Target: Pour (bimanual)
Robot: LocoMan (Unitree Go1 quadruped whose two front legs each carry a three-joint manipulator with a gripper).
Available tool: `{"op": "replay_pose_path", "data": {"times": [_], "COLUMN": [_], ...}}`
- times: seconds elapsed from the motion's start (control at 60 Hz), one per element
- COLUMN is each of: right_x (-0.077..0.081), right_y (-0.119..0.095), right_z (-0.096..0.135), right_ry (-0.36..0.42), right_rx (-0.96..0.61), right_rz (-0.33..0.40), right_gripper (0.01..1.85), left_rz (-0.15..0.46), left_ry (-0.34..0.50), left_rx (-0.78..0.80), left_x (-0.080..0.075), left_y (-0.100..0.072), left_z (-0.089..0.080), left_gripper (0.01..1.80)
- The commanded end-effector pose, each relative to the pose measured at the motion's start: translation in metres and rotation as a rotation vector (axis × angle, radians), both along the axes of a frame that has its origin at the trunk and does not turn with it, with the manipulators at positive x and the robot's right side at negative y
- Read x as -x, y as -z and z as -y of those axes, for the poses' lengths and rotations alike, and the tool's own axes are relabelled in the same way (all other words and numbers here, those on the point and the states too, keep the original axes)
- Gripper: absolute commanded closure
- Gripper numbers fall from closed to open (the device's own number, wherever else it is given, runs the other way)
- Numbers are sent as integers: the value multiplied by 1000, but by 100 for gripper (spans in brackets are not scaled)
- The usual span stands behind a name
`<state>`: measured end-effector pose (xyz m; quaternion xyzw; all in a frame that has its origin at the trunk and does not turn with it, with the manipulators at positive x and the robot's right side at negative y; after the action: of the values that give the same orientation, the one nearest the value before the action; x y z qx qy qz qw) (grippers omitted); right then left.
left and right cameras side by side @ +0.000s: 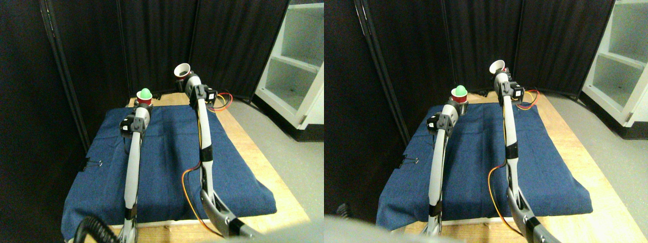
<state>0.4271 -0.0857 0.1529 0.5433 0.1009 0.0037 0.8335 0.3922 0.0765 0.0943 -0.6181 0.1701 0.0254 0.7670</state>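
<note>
Left end effector (142,109) gripped a red cup (145,100) upright, green ball (145,93) sitting in its mouth. Right end effector (188,81) gripped a second cup (181,70), higher and tilted toward the first, interior white. Below both: blue cloth (167,167) on the wooden desk (263,167). Black curtains (152,40) behind, white shelf unit (296,76) right of the right end effector. Nothing stood between the cups.
</note>
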Motion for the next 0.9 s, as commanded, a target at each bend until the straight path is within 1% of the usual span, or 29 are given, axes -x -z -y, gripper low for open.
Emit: {"op": "replay_pose_path", "data": {"times": [0.017,0.117,0.15,0.2,0.267,0.367,0.417,0.533,0.6,0.633,0.667,0.717,0.783,0.9], "right_x": [-2,-1,-1,-1,-1,-2,-2,2,4,3,4,4,5,7], "right_y": [4,13,17,20,26,35,39,45,48,51,54,57,62,69], "right_z": [5,7,8,9,10,11,10,9,9,10,10,11,12,13], "right_ry": [33,54,47,38,70,74,85,94,96,80,106,106,115,133], "right_rx": [-31,-63,-58,-38,-85,-135,-132,-97,-81,-51,-117,-140,-147,-153], "right_rz": [20,11,17,26,-1,-8,-11,-26,-28,-16,-46,-51,-60,-73], "right_gripper": [153,153,153,153,153,153,153,153,153,153,153,153,153,153], "left_rz": [21,22,19,22,18,5,-3,-22,-29,-29,-31,-31,-37,-30], "left_ry": [-8,-34,-52,-57,-73,-91,-103,-142,-148,-152,-156,-160,-185,-179], "left_rx": [-3,-15,-10,-15,-28,-43,-42,-40,-42,-41,-50,-47,-38,-28], "left_x": [-4,-6,-7,-7,-8,-10,-11,-11,-11,-11,-10,-10,-9,-9], "left_y": [2,7,10,12,17,23,28,34,36,38,40,42,45,50], "left_z": [-7,-13,-17,-19,-24,-30,-33,-36,-38,-39,-39,-40,-39,-35], "left_gripper": [148,148,148,148,148,148,148,148,148,148,148,148,148,148]}}
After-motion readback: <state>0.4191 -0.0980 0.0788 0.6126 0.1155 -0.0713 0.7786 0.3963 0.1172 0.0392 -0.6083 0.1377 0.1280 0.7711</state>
